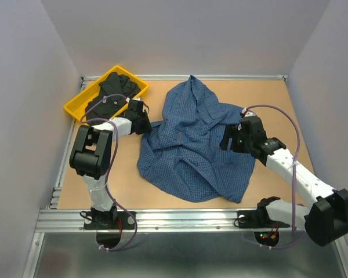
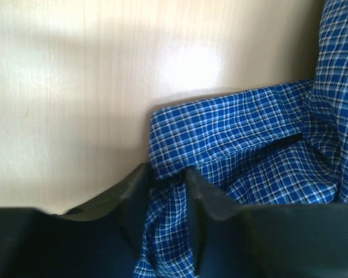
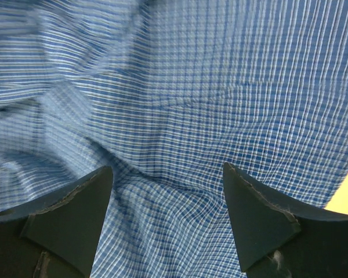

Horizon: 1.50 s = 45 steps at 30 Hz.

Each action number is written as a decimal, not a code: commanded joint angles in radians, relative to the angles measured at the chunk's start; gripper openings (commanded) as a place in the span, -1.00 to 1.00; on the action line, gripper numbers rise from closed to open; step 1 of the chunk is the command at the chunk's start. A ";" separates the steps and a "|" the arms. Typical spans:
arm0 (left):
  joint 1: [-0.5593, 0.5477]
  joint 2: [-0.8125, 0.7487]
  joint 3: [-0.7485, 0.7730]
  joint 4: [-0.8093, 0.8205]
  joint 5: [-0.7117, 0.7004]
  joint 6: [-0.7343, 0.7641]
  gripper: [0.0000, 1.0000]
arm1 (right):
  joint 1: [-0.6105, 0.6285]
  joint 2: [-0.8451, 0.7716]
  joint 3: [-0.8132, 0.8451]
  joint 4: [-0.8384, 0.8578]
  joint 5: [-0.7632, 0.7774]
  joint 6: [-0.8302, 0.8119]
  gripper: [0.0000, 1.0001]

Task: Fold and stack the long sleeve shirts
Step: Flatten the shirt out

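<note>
The left claw pinches a fold of the blue checked shirt between its fingers; the right claw hangs spread wide, shirt cloth just beneath it.

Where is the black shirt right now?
Top view: the black shirt lies in the yellow bin at the far left corner, left of the blue shirt.

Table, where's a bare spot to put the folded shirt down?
The table is bare at far right, between the blue shirt and its right edge, and near left, between the left arm and the shirt. The middle is crowded by the shirt; the far-left corner holds the yellow tray with the black shirt.
</note>
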 commanded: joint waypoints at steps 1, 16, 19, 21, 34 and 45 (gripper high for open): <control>-0.008 -0.032 -0.071 0.020 0.022 -0.027 -0.44 | -0.009 0.032 -0.061 0.129 0.030 0.066 0.63; 0.026 -0.359 -0.391 0.100 -0.035 -0.149 -1.00 | -0.142 0.230 -0.203 0.343 -0.030 0.175 0.61; 0.055 -0.475 -0.460 0.080 -0.055 -0.189 -1.00 | -0.200 0.280 -0.226 0.383 -0.081 0.200 0.60; 0.090 -0.540 -0.494 0.056 -0.095 -0.205 -1.00 | -0.227 0.305 -0.231 0.402 -0.095 0.214 0.60; 0.167 -0.977 -0.694 -0.049 -0.147 -0.354 -1.00 | -0.440 0.310 -0.253 0.406 -0.027 0.269 0.63; 0.150 -1.152 -0.795 -0.115 0.028 -0.409 -1.00 | -0.435 0.153 -0.142 0.356 -0.124 0.104 0.67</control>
